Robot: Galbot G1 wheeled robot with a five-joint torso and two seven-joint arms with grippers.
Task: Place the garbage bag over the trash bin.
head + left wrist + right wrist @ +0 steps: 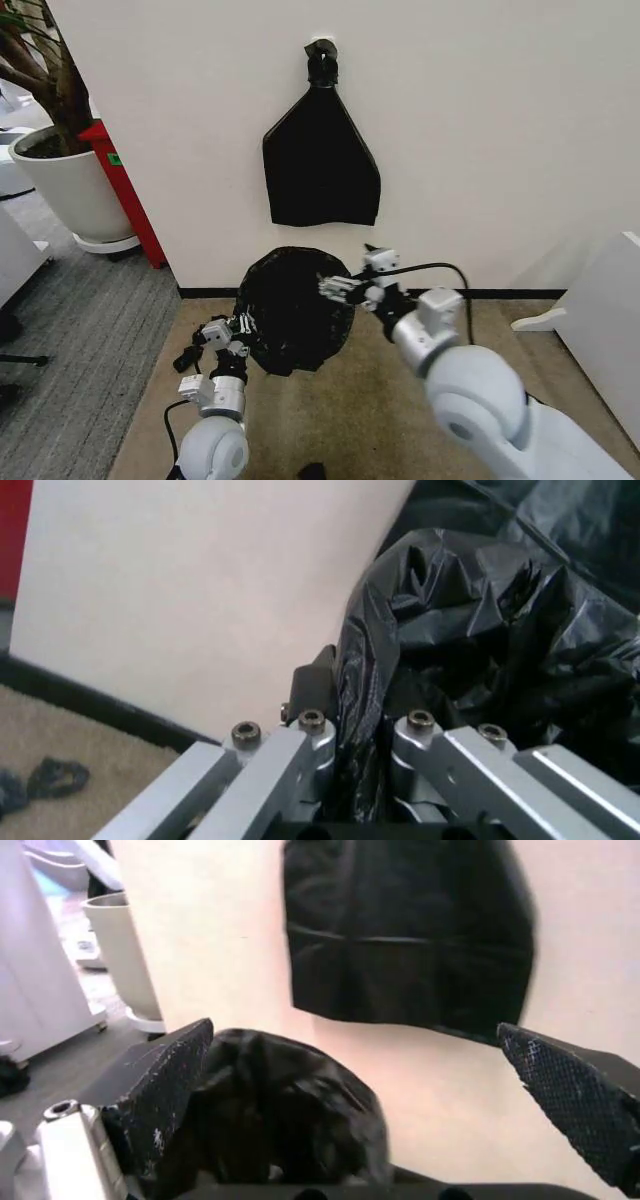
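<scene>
The left gripper [237,335] sits low with its fingers [300,739] pinched together on the garbage bag [295,310]. The right gripper [335,287], higher up, has its fingers [165,1087] spread wide.

Loose black garbage bag [293,310]: thin plastic film, crinkled, glossy highlights on folds.
Flat black bag hung on the wall [320,165]: plastic, smoother, duller sheen.
Left gripper [355,761]: bare brushed-metal linkage bars, hex-socket bolts.
Right gripper [385,1087]: black finger pads with rough, dimpled texture.
Beige floor carpet [390,420]: matt, short-pile.
</scene>
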